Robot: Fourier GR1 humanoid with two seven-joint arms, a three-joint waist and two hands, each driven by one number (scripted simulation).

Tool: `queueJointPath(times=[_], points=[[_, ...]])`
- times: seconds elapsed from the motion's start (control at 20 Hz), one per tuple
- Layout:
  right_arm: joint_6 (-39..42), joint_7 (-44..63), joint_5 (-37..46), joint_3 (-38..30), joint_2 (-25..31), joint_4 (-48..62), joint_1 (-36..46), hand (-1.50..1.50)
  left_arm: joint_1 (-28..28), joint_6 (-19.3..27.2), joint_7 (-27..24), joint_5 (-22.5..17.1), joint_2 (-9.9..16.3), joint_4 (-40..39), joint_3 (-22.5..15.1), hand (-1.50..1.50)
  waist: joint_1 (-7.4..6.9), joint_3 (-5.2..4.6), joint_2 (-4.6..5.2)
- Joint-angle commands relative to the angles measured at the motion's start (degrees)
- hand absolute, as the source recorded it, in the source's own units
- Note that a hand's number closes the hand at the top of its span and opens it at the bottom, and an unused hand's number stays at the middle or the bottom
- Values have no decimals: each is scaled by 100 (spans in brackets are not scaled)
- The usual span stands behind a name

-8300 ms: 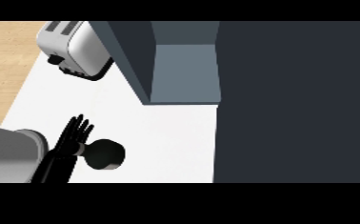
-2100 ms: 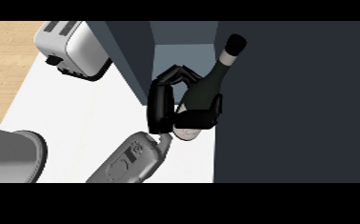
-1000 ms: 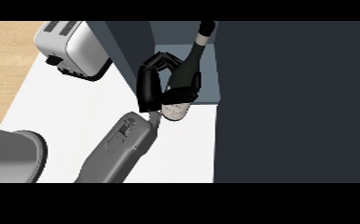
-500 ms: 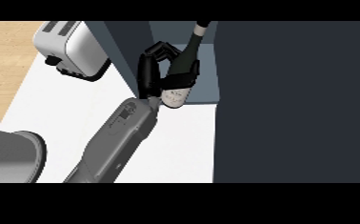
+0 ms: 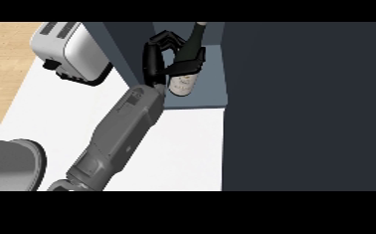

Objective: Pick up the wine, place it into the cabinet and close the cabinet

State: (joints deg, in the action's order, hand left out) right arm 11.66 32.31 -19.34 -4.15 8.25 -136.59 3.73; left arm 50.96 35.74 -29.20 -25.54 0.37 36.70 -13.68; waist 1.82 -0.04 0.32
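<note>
- Left hand (image 5: 158,58) clenched round the wine bottle (image 5: 186,63), fingers across its body, label facing up.
- Bottle tilted, neck pointing into the open cabinet (image 5: 213,86), base over the cabinet floor; likely angled to clear the opening.
- Not yet set down, I'd say.
- Toaster (image 5: 70,54) sits apart on the tabletop (image 5: 176,148).
- Right hand out of view.

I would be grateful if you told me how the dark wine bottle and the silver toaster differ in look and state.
The dark glass wine bottle is slender with a pale label; the silver toaster is broad, boxy and metallic. The wine bottle is held tilted by a black robot hand inside the open grey cabinet; the toaster stands untouched on the white counter. The bottle lies right of the toaster.
</note>
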Motion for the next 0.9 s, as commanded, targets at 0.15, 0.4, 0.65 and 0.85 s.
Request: queueJointPath(times=[0.15, 0.4, 0.65, 0.85], points=[[-134, 188, -288, -73, -10, -452, -54, -150, 558, 31, -718, 73, -36, -921, 502, 150, -22, 2, 2], [-71, 28, -82, 172, -132, -316, -37, -150, 671, -16, -1182, -287, -36, -1322, 384, 150, 56, 0, 22], [-208, 207, -190, 219, -157, -670, -112, -150, 944, -245, -1015, -593, -37, -1707, 984, 150, 119, -2, 38], [-29, 181, -325, 98, -10, -593, -195, -150, 944, -753, -1076, -767, 29, -1858, 1307, 150, 72, 0, 29]])
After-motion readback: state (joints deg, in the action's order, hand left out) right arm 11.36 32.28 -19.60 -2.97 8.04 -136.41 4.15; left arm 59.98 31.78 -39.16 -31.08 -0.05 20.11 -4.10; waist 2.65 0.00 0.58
